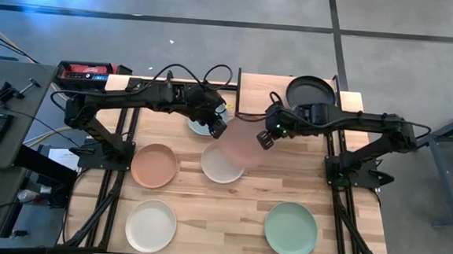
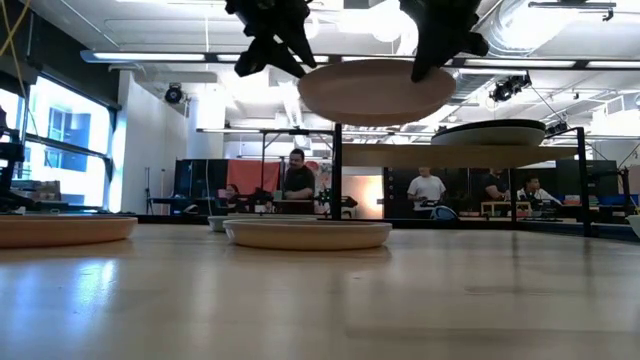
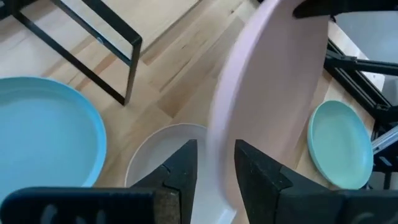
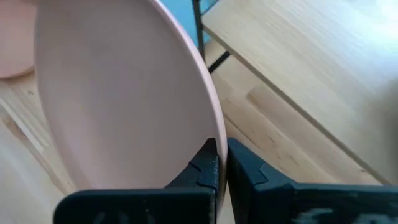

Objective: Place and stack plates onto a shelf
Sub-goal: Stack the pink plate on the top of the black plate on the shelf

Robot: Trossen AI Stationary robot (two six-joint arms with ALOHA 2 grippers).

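Observation:
The pink plate (image 1: pixel 238 145) hangs in the air between my two grippers, above the beige-grey plate (image 1: pixel 222 166) and about level with the shelf (image 1: pixel 252 93). My right gripper (image 1: pixel 266 139) is shut on the plate's right rim. My left gripper (image 3: pixel 216 152) is open, with one finger on each side of the plate's left rim, and I see no touch. The black plate (image 1: pixel 311 91) lies on the shelf. The light blue plate (image 3: pixel 43 137) rests on the table below my left arm. The beige-grey plate is partly hidden. My right gripper pinches the pink plate's rim (image 4: pixel 214 134) between its two fingers, on the side toward the table's right edge. It comes from the right, slanting down. The plate (image 2: pixel 375 90) is lifted clear and sits nearly level.
The terracotta plate (image 1: pixel 155 165), the cream plate (image 1: pixel 151 225) and the mint green plate (image 1: pixel 290 229) lie flat on the slatted table. The shelf's black posts (image 3: pixel 93 50) stand close to my left gripper. People stand in the room behind the table (image 2: pixel 296 175).

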